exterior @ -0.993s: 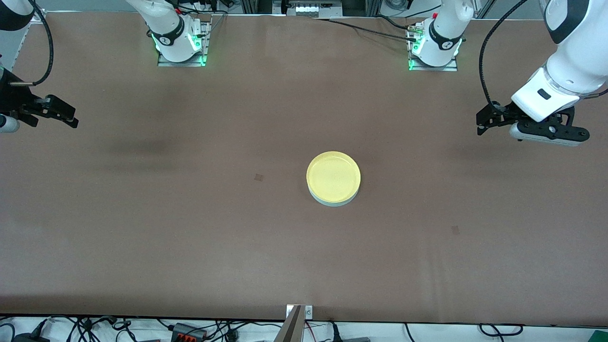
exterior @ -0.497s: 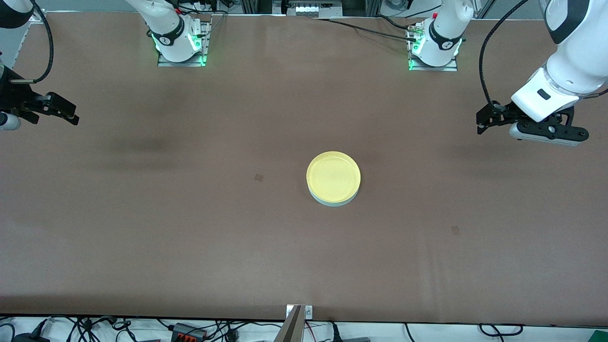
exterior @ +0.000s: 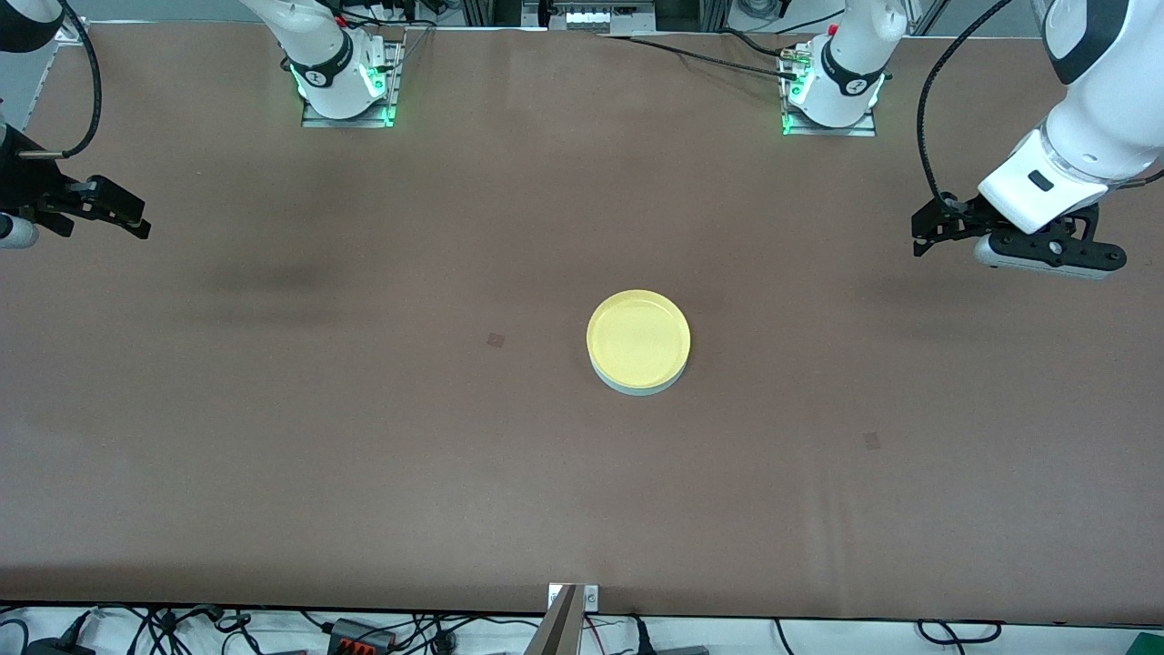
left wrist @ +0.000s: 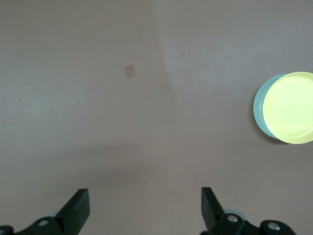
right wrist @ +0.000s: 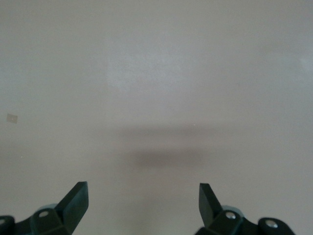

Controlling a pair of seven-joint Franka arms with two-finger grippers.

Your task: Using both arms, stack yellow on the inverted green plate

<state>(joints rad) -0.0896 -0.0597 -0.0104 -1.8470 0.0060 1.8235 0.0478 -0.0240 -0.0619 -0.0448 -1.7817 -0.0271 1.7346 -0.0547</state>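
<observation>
We see the yellow plate (exterior: 638,337) resting on the green plate (exterior: 637,386) mid-table (exterior: 364,437), only a green sliver showing beneath. Nothing stands near the stack. The left gripper (exterior: 928,235) and right gripper (exterior: 123,216) hover over bare table at their own ends, fingers (left wrist: 78,210) spread wide, holding nothing.

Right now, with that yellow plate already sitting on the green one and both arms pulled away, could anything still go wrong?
Possibly. The yellow plate sits slightly off-centre on the green plate, whose edge peeks out on one side, so a bump might slide it off. The left gripper and right gripper hang open over the table's ends; an arm sweeping back low could perhaps clip the stack.
</observation>
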